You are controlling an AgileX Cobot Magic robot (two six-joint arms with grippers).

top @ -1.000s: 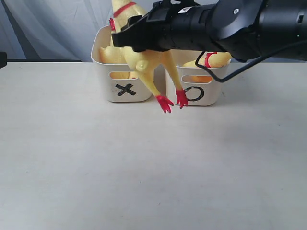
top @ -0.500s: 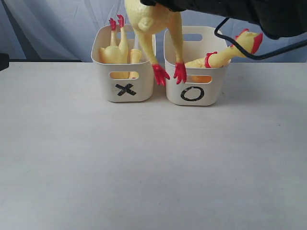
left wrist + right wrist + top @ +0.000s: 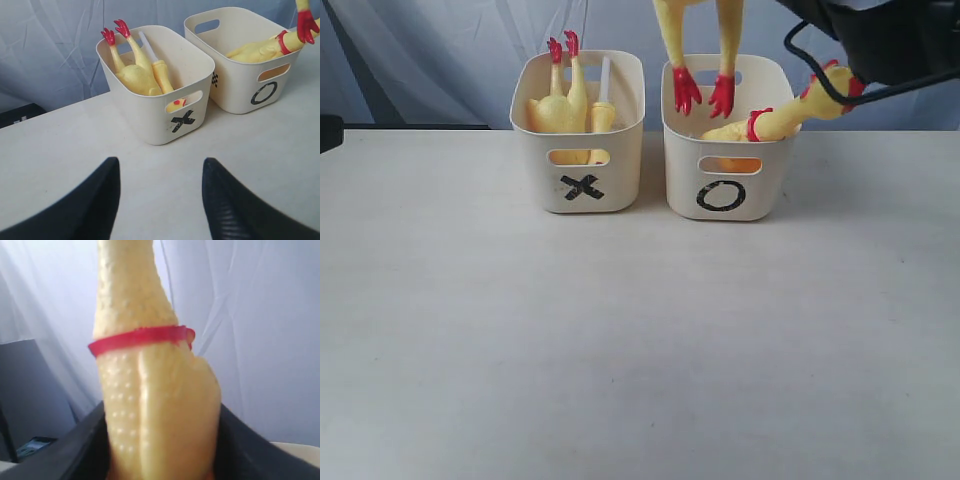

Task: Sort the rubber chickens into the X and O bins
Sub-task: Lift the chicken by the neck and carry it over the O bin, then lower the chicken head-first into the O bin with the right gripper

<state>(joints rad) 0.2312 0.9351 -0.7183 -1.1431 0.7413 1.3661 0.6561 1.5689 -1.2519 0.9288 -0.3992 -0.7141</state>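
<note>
The X bin (image 3: 620,185) holds one rubber chicken (image 3: 560,105) with its red feet sticking up. In the O bin (image 3: 765,190) lies a second chicken (image 3: 775,122), its neck and head hanging over the right rim. A third chicken (image 3: 670,35) hangs above the O bin, its red feet (image 3: 687,90) just over the rim. My right gripper (image 3: 160,440) is shut on this chicken's body (image 3: 150,390) below the red neck band; in the exterior view the gripper itself is above the top edge. My left gripper (image 3: 160,162) is open over the table, short of the X bin (image 3: 150,125).
The two bins stand side by side at the back of the pale table (image 3: 620,350), against a grey-blue curtain (image 3: 420,60). The right arm and its cable (image 3: 880,45) cross the upper right, over the O bin. A dark object (image 3: 325,130) sits at the left edge.
The right arm has lifted the hanging chicken up and to the right, from in front of the gap between the bins to above the O bin. The left side is unchanged.
</note>
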